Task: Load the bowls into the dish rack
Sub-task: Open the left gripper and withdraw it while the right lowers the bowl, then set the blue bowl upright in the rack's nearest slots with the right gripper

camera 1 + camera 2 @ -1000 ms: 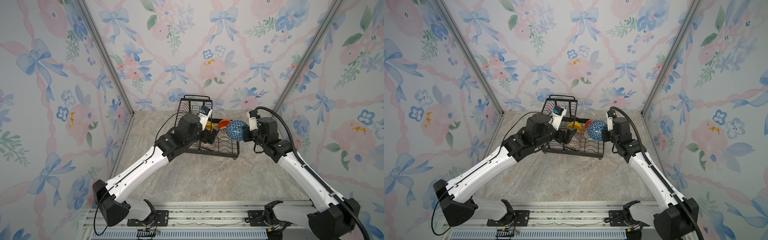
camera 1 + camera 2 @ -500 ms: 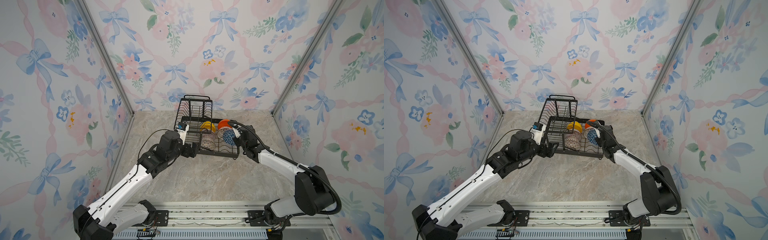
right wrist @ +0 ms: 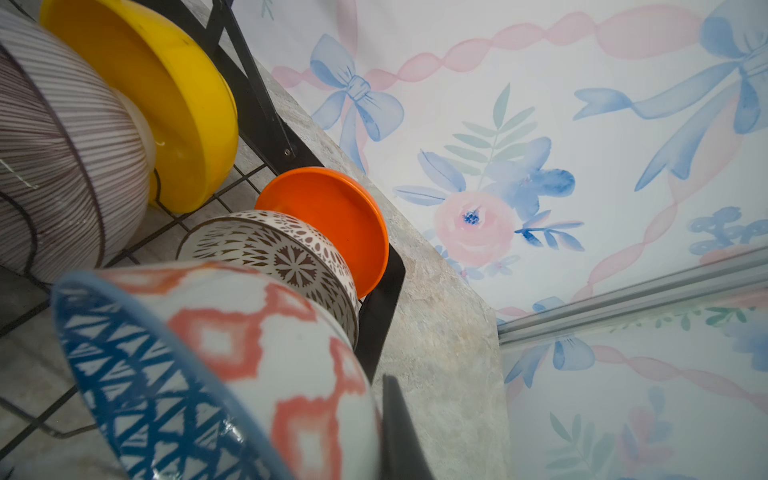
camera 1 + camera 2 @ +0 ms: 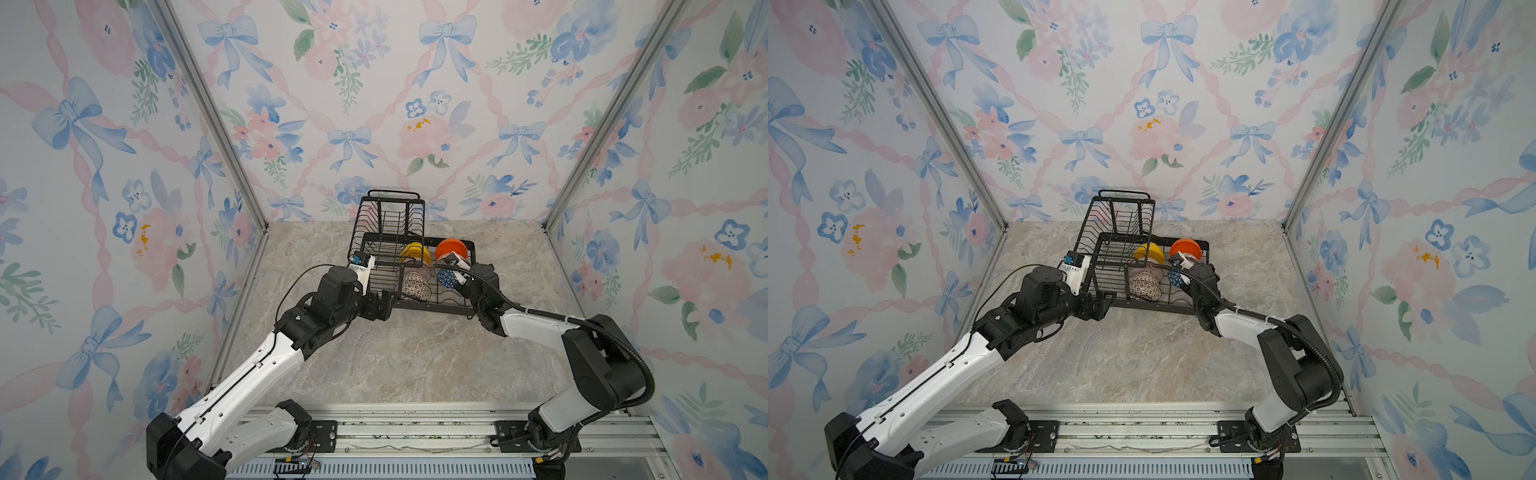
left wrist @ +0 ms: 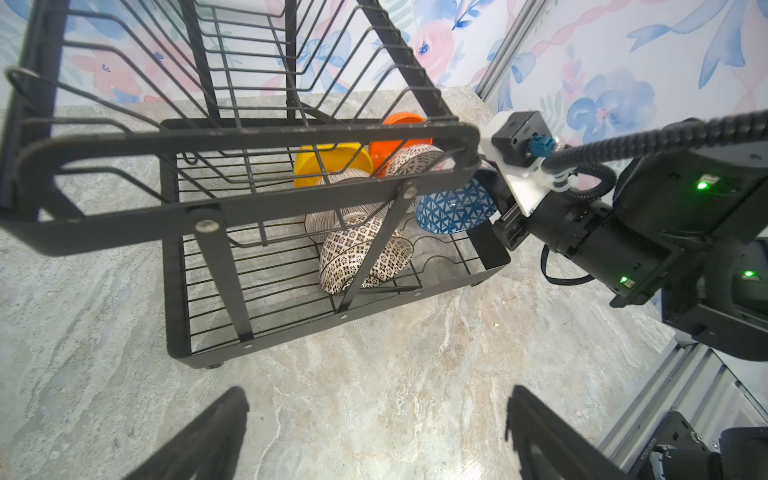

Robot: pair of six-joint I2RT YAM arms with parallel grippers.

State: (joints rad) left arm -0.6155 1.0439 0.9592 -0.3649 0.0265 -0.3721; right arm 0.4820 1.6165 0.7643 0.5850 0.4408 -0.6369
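Blue bowl (image 5: 455,210): on edge in the lower tray of the dish rack (image 5: 257,145).
Right fingers (image 3: 399,432): you have them clamped on its rim.
Left fingers (image 5: 208,440): spread wide, empty, over the bench (image 5: 374,395), near the rack.

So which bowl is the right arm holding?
The blue bowl with white triangles: the right fingers pinch its rim, while the other five sit free in the rack.

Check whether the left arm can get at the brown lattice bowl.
Probably not straight on: the left claw is open outside the dish rack, and the rack's front rail and slanted strut stand between it and the lattice bowl.
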